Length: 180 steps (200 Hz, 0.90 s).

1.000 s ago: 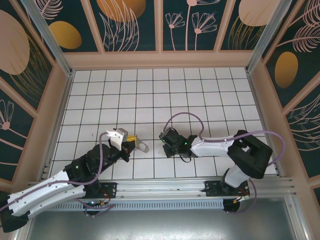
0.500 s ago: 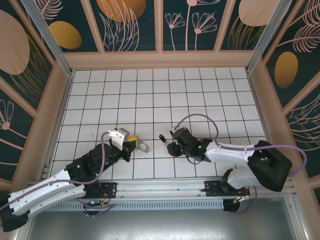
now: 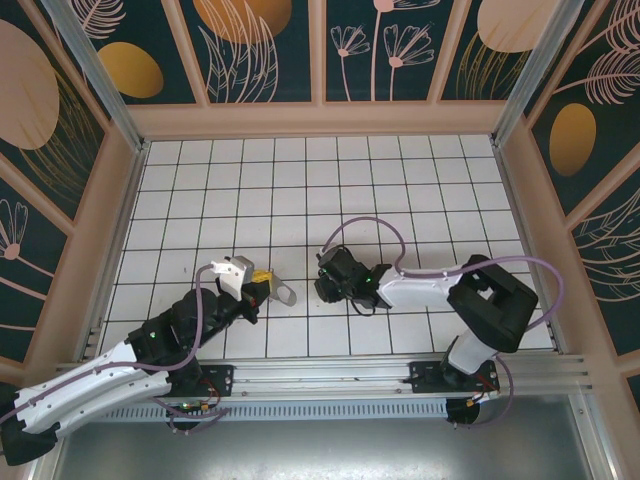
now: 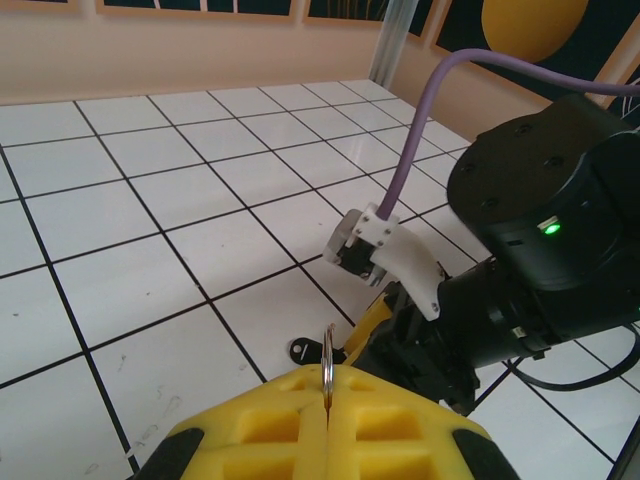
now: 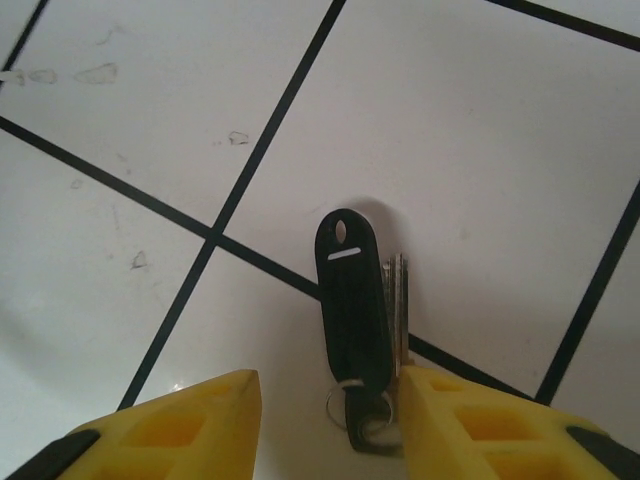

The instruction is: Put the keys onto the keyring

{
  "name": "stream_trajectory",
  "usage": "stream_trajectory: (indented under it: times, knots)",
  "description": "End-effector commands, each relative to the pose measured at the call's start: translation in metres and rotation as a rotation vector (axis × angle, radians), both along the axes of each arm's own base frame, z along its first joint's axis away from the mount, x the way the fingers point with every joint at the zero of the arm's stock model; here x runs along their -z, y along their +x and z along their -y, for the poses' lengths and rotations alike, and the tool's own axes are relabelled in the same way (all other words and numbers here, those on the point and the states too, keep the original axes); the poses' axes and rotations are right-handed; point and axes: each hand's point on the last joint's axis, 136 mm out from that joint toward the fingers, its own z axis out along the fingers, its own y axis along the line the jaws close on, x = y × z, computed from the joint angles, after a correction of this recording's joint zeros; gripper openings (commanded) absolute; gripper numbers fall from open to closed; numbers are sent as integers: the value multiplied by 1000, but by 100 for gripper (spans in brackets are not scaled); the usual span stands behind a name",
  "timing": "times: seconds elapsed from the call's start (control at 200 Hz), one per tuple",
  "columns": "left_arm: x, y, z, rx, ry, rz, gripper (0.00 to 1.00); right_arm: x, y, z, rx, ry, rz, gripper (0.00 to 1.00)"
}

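Left claw (image 4: 328, 410) is clamping fully shut on the keyring (image 4: 328, 362). Through its wrist camera I am seeing the thin ring edge-on, standing upright out of the seam between the yellow pads (image 4: 270, 425). Right claw (image 5: 328, 425) is hanging low over the bench (image 5: 480, 130), partly spread, with its two yellow fingers (image 5: 190, 420) straddling the keys (image 5: 352, 300). The keys are lying flat between those fingers. Their dark head is stretching away from the claw, and thin metal blades are running along its side. One finger seems to be touching the blades, while the other is standing clear. From overhead I am watching both claws facing each other, near but apart.
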Motion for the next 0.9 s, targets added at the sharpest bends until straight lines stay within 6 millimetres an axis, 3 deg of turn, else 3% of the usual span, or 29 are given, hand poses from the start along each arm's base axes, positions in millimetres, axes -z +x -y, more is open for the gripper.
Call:
stream_trajectory:
  times: [0.0, 0.235, 0.375, 0.52, 0.721, 0.896]
  knots:
    - [-7, 3, 0, -8, -22, 21, 0, 3, 8, 0, 6, -61, 36, 40]
    - [-6, 3, -1, -13, -20, 22, 0, 16, 3, 0, -2, -128, 26, 35]
    - [-7, 3, 0, -12, -24, 24, 0, 18, 0, 5, -1, -152, 27, 22]
    - [-6, 3, 0, -10, -22, 24, 0, 12, -3, 9, 0, -150, 32, 13]
    - [-7, 3, 1, -8, -25, 24, 0, -7, -17, 9, -34, -30, 24, 11]
    - [-7, 3, 4, 0, -24, 22, 0, -4, -33, 24, -43, 30, -29, 6]
